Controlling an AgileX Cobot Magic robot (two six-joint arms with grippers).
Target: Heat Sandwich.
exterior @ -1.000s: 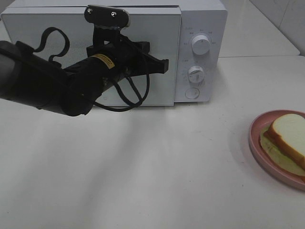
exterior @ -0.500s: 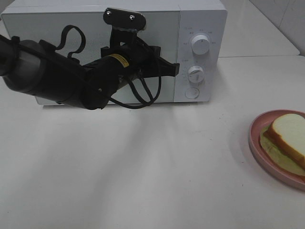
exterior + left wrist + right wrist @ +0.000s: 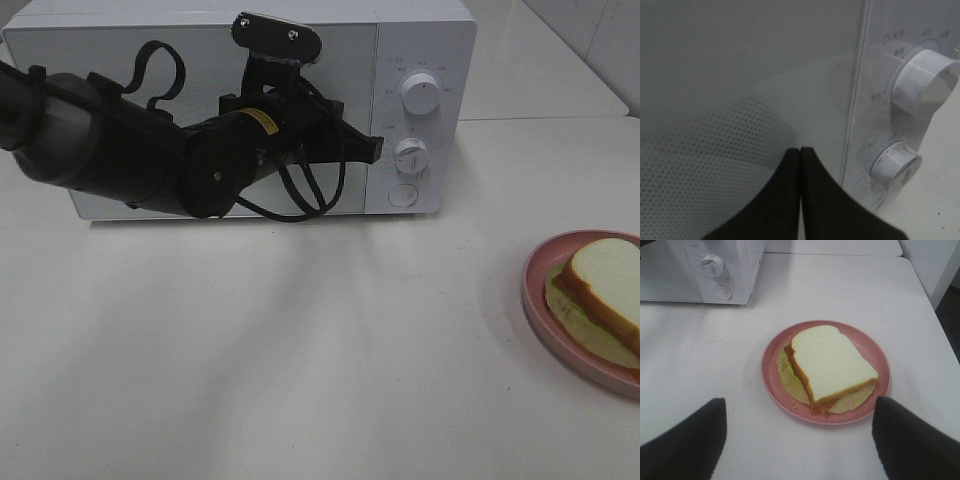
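The sandwich [image 3: 603, 283], white bread with tan crust, lies on a round pink plate [image 3: 531, 292] at the table's right edge. The white microwave [image 3: 425, 40] stands at the back with its door shut. My left gripper [image 3: 372, 149] is shut and empty, with its tip at the door's right edge beside the control panel. In the left wrist view its fingers [image 3: 790, 170] are pressed together in front of the door [image 3: 740, 75]. My right gripper [image 3: 798, 401] is open and empty, just short of the sandwich [image 3: 832, 362] and plate [image 3: 771, 385]. It is out of the exterior view.
The control panel carries two white knobs [image 3: 421, 94] [image 3: 410, 155] and a round button [image 3: 402, 196]. They also show in the left wrist view [image 3: 925, 82] [image 3: 895, 164]. The white table [image 3: 300, 370] ends close behind the plate on the right.
My left arm has moved right along the microwave front, bringing the shut gripper to the door's right edge. The sandwich and plate have not moved.
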